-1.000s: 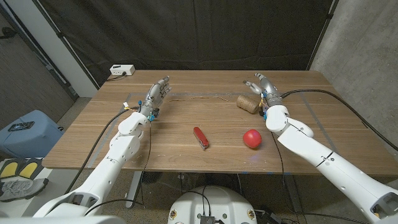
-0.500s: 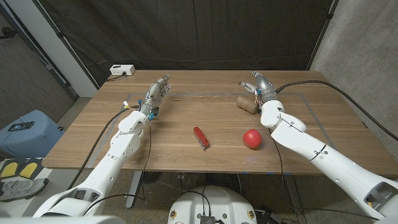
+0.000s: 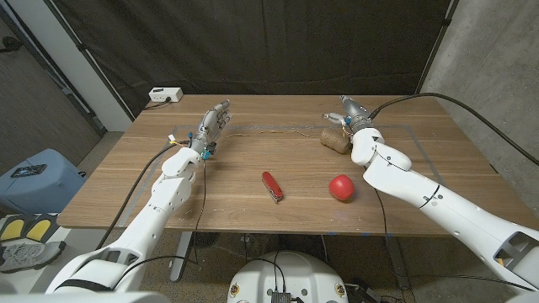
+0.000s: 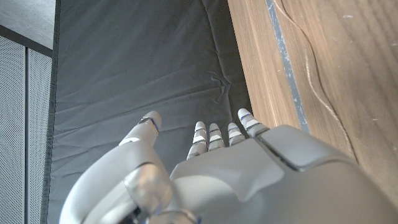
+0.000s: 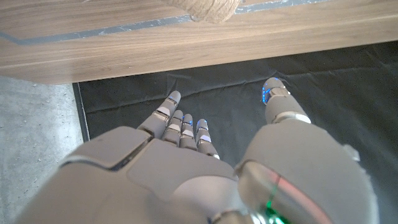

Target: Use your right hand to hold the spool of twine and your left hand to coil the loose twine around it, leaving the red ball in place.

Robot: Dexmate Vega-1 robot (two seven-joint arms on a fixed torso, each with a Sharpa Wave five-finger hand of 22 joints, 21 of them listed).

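Brown wooden table (image 3: 253, 198) with faint tape outline, black curtain (image 3: 278, 42) behind, grey concrete wall (image 3: 497, 59) at right. Tan spool of twine (image 3: 335, 140) lies on its side at far right of table, loose twine strand (image 3: 269, 131) trailing left along far edge. Right hand (image 3: 349, 115) just beside spool, fingers spread, holding nothing. Left hand (image 3: 215, 122) raised near strand end, fingers spread, empty. Red ball (image 3: 340, 187) sits near front edge, apart from spool. Red pocket knife (image 3: 271, 185) at centre. White box (image 3: 165, 95) at far left corner.
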